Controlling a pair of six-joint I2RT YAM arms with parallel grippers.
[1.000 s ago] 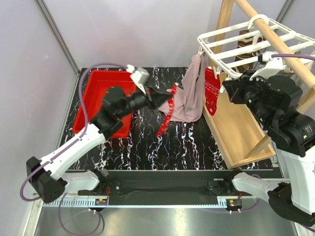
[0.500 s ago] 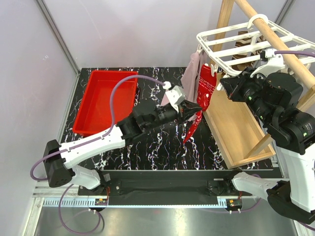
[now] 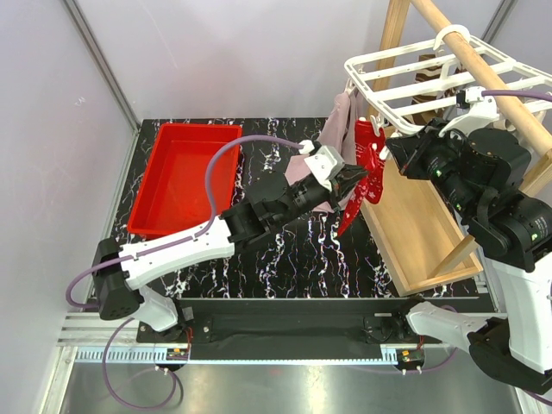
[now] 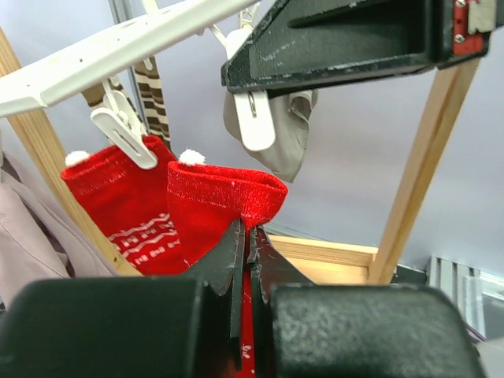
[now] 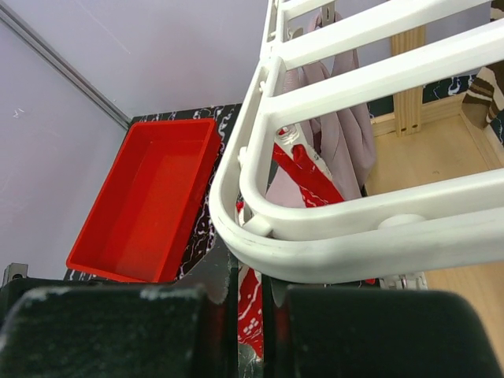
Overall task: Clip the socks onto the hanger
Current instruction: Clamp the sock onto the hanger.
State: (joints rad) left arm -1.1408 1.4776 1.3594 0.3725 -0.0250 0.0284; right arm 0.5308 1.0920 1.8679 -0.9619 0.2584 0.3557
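Note:
My left gripper [image 3: 354, 179] is shut on the cuff of a red sock [image 3: 349, 214], which hangs below it. In the left wrist view [image 4: 250, 235] the cuff [image 4: 224, 197] is raised just under a white clip [image 4: 256, 122]. My right gripper [image 3: 391, 149] sits at that clip under the hanger's [image 3: 431, 65] near corner. Its black finger [image 4: 354, 35] covers the clip's top and its jaws [image 5: 253, 268] are nearly together. Another red sock [image 4: 118, 197], a mauve cloth [image 3: 339, 129], a striped sock [image 4: 153, 87] and a beige-grey sock [image 4: 293, 134] hang clipped.
The hanger hangs from a wooden pole [image 3: 483, 69] on a wooden frame [image 3: 423, 224] at the right. A red tub [image 3: 177, 177] stands on the black marbled table [image 3: 259, 250] at the back left.
My left arm has swung right and up from beside the tub, carrying the red sock to the hanger's near corner. My right gripper has stayed almost still.

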